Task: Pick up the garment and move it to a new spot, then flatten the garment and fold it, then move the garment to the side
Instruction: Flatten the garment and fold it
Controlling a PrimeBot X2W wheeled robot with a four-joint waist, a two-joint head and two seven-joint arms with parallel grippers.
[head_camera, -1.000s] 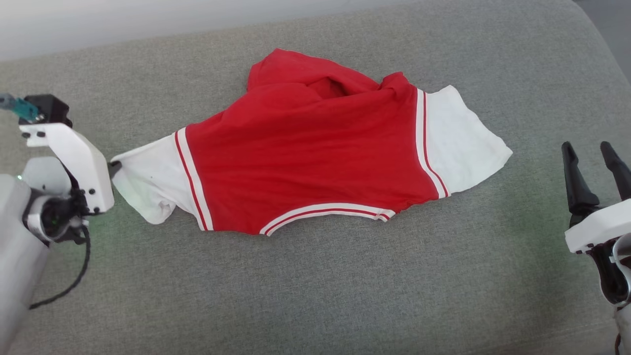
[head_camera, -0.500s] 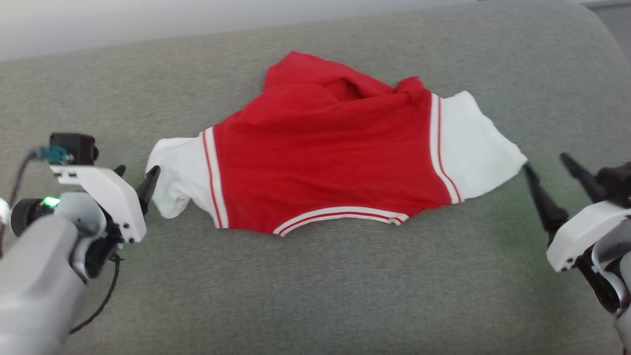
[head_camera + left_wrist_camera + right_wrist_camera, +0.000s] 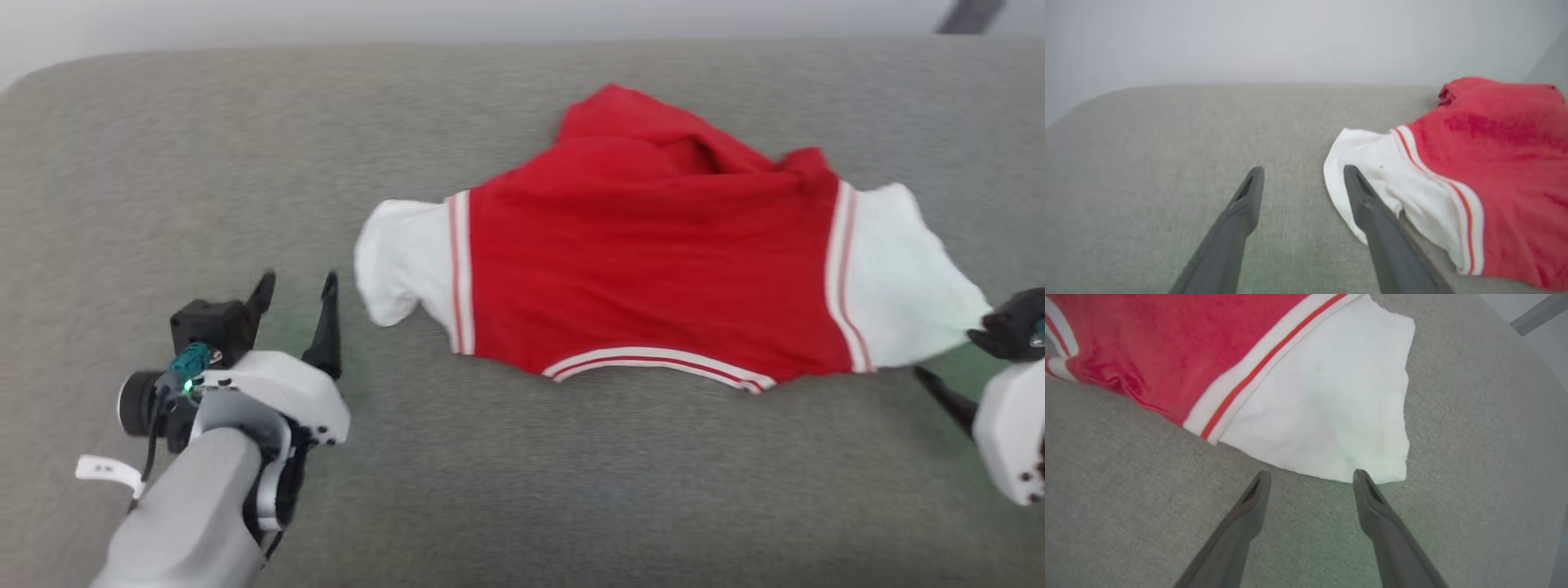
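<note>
The garment is a red short-sleeved shirt lying spread on a grey upholstered cushion, right of the middle in the head view. Its body is red, and a white sleeve sticks out at each end, left and right. A white-and-red stripe runs where each sleeve meets the body, and a curved band of the same trim edges the near side. The far side is rumpled, with a raised fold and a dark hollow in the red cloth.

The head view takes in the whole shirt and both arms. The left wrist view shows the left sleeve from low down, its edge curled under, a tiny dark speck on the white, and a pale wall past the cushion's far edge. The right wrist view looks down on the right sleeve, which lies flat and fairly smooth, with a faint green tint near its near corner.

The left gripper is spread wide and holds nothing. Its right finger stands just beside the left sleeve's edge. The right gripper is likewise spread wide with nothing between its fingers. Their tips sit at the right sleeve's near edge, and whether they touch the cloth cannot be told.
</note>
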